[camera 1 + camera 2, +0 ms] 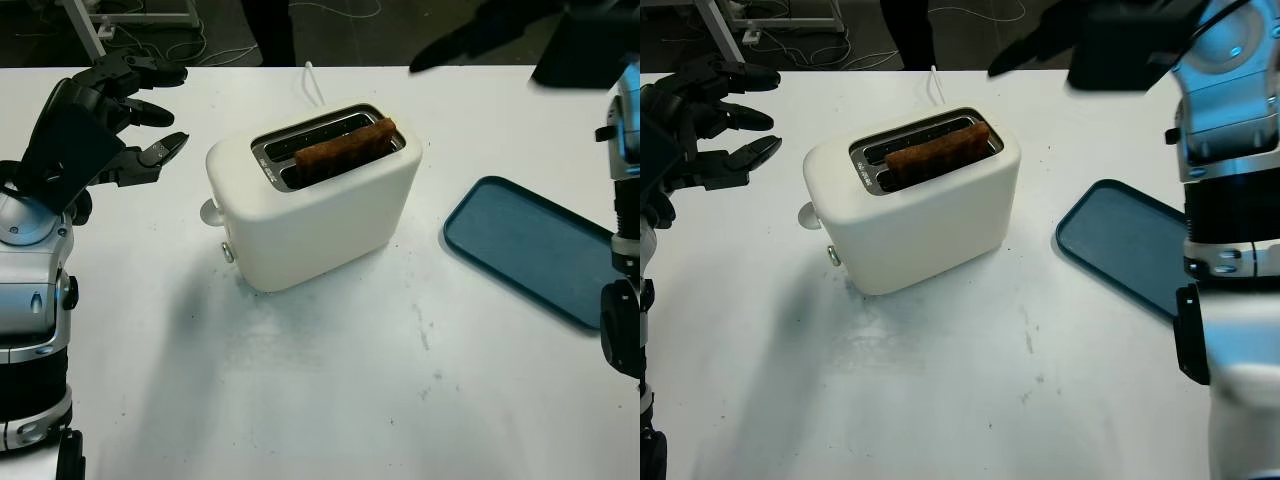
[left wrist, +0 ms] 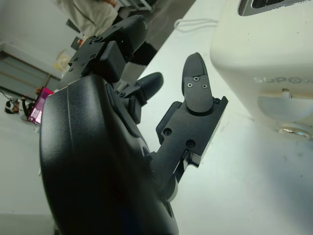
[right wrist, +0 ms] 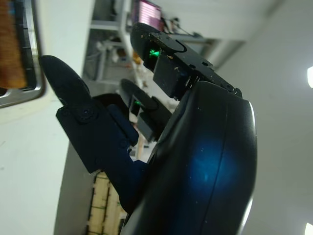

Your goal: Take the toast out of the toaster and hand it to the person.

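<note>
Spreading across both eye views, the white table carries a cream, rounded plastic toaster near its middle and a flat teal plastic tray well apart on the right. One slice of browned toast stands upright in the toaster's nearer slot, its top edge above the rim. Left of the toaster, the black left hand is raised and open, holding nothing. Beyond the toaster's far right side, the black right hand is open too, nothing in it
</note>
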`<action>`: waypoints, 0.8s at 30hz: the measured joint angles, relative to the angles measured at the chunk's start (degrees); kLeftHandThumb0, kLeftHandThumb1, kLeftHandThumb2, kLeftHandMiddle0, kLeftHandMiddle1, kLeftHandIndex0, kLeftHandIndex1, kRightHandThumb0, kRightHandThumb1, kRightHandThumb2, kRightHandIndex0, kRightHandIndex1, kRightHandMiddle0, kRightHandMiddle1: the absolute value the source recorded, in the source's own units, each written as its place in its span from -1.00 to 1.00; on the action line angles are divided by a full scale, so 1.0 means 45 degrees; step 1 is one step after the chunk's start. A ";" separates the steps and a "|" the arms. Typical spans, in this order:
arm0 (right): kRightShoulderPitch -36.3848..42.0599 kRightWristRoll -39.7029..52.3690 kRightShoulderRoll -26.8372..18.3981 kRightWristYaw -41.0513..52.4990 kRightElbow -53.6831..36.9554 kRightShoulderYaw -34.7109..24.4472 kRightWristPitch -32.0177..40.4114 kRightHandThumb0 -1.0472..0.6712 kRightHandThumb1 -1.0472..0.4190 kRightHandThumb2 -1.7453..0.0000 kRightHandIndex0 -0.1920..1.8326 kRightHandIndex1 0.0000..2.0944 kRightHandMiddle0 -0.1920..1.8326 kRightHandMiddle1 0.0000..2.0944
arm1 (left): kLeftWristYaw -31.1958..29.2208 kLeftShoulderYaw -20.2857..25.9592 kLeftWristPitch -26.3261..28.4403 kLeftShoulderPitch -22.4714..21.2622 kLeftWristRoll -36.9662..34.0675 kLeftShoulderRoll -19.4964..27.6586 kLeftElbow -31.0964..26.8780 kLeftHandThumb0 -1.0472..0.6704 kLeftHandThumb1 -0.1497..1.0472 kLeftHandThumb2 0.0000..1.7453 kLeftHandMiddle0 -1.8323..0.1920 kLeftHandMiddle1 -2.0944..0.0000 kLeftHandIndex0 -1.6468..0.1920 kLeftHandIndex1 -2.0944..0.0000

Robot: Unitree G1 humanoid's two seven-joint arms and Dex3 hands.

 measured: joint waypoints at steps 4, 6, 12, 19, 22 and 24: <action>0.0004 -0.0445 0.0049 0.0516 -0.0893 0.0613 0.0103 -0.51 -0.13 1.00 0.20 -0.88 0.20 -0.92 | 0.0000 0.0001 -0.0008 0.0000 0.0000 0.0001 -0.0023 0.12 0.29 -0.29 0.57 -0.01 0.42 0.37; 0.0006 -0.0456 0.0224 0.0675 -0.1072 0.0858 0.0056 -0.52 -0.10 1.00 0.25 -0.85 0.23 -0.91 | -0.0001 0.0002 -0.0015 0.0000 -0.0001 0.0001 0.0000 0.11 0.29 -0.30 0.58 -0.01 0.42 0.37; 0.0189 -0.0581 0.0884 0.0193 -0.0141 0.1223 -0.1738 -0.67 -0.09 1.00 0.28 -0.76 0.28 -0.90 | 0.0002 0.0003 -0.0013 0.0000 0.0001 0.0000 -0.0035 0.12 0.30 -0.30 0.58 0.00 0.42 0.38; 0.0206 -0.0994 0.0994 -0.0086 0.0483 0.1307 -0.2181 -0.55 -0.08 1.00 0.21 -0.65 0.28 -0.92 | 0.0002 0.0002 -0.0015 0.0000 0.0001 0.0001 -0.0035 0.09 0.30 -0.31 0.57 0.01 0.41 0.38; 0.0288 -0.1084 0.1047 -0.0285 0.0666 0.1308 -0.2355 -0.48 -0.08 1.00 0.10 -0.48 0.27 -0.93 | 0.0002 0.0002 -0.0016 0.0001 0.0001 0.0001 -0.0033 0.09 0.30 -0.31 0.56 0.01 0.41 0.38; 0.0310 -0.1200 0.1052 -0.0350 0.0797 0.1310 -0.2451 -0.44 -0.08 1.00 0.04 -0.40 0.26 -0.93 | 0.0002 0.0003 -0.0016 0.0001 0.0000 0.0001 -0.0032 0.09 0.30 -0.31 0.56 0.01 0.41 0.38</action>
